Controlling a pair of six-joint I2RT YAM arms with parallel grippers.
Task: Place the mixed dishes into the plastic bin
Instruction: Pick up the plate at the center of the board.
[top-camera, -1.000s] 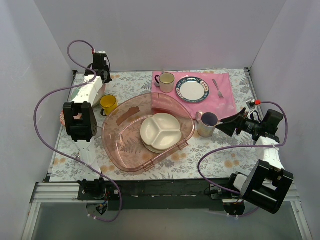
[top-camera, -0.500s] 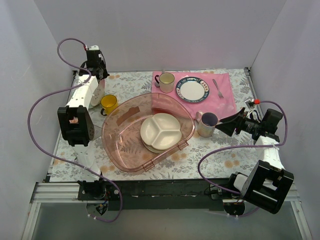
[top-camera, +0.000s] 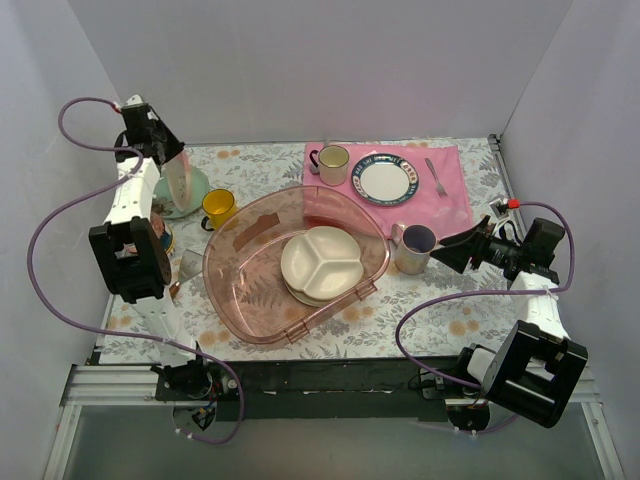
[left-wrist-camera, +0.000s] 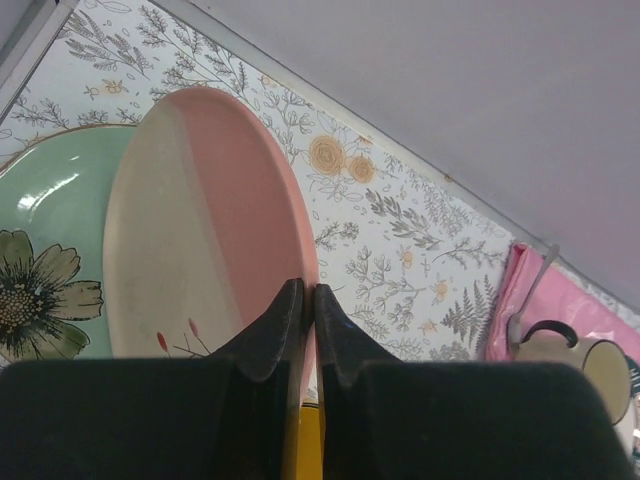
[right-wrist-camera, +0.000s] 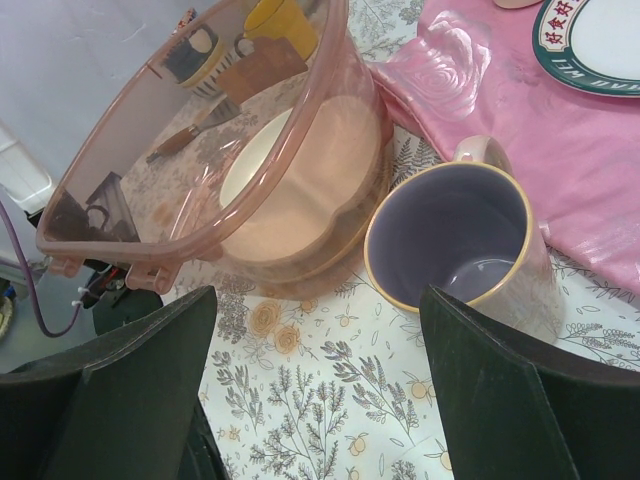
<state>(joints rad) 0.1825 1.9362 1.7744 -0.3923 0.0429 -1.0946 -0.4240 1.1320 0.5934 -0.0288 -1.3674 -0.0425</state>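
I am working over a floral-patterned table (top-camera: 450, 300). The pink plastic bin (top-camera: 240, 290) is sitting at its middle, its far rim reaching over the left edge of the pink cloth (top-camera: 450, 205), which is lying at far right. The grey mug (top-camera: 415, 248) is standing just right of the bin. At far left the large mint-green plate (top-camera: 197, 186) is lying flat, the yellow mug (top-camera: 217, 207) is standing just beside it, and the small patterned bowl (top-camera: 163, 238) is sitting nearer, half hidden.

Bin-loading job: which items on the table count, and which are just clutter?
Job:
pink bin
divided plate, already in the bin
floral plate, pinched in the left hand
green plate
yellow mug
grey mug
small patterned bowl

Clutter:
blue-rimmed plate
cream mug
fork
pink cloth
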